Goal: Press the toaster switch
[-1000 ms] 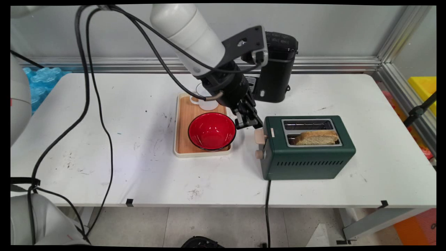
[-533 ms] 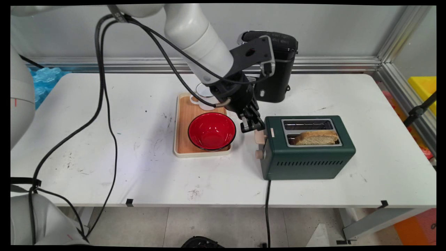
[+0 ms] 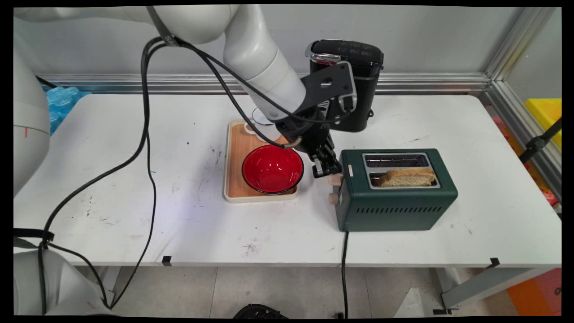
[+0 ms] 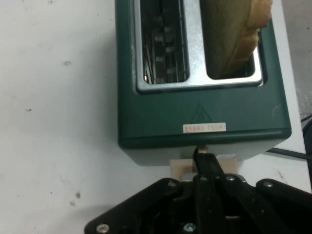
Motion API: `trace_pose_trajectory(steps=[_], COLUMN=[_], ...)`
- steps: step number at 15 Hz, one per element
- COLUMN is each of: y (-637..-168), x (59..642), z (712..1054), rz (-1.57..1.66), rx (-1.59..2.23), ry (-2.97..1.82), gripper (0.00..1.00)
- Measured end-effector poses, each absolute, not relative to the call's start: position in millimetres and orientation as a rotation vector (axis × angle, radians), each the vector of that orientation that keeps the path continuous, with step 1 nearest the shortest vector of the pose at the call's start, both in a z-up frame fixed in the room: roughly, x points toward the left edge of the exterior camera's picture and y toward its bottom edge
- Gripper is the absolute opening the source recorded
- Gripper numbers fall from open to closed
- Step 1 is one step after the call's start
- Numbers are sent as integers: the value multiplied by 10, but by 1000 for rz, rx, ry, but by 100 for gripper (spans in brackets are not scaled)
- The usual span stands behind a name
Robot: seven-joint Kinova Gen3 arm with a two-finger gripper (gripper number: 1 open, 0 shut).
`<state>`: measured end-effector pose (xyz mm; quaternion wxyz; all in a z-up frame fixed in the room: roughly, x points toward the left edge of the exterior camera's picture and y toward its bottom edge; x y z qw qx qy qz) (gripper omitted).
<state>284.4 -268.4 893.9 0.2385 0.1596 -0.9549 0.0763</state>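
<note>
1. At the green toaster's left end, the end effector sits on top of the beige lever, its fingers pressed together into 1 tip, suited to pushing, not gripping.
2. Bread stands in the near slot, 1 of 2.
3. Beside it on the bench, a tray holds a red bowl.

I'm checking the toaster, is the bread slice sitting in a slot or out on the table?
In: the tan bread slice stands in the near slot of the dark green toaster, its top above the rim; the far slot is empty.
</note>
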Motion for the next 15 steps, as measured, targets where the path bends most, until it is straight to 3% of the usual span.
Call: trace_pose_trajectory(steps=[15], y=[-2652], x=[2851], z=[8575], rz=[193], rx=[452], ry=[-2615], gripper=[0])
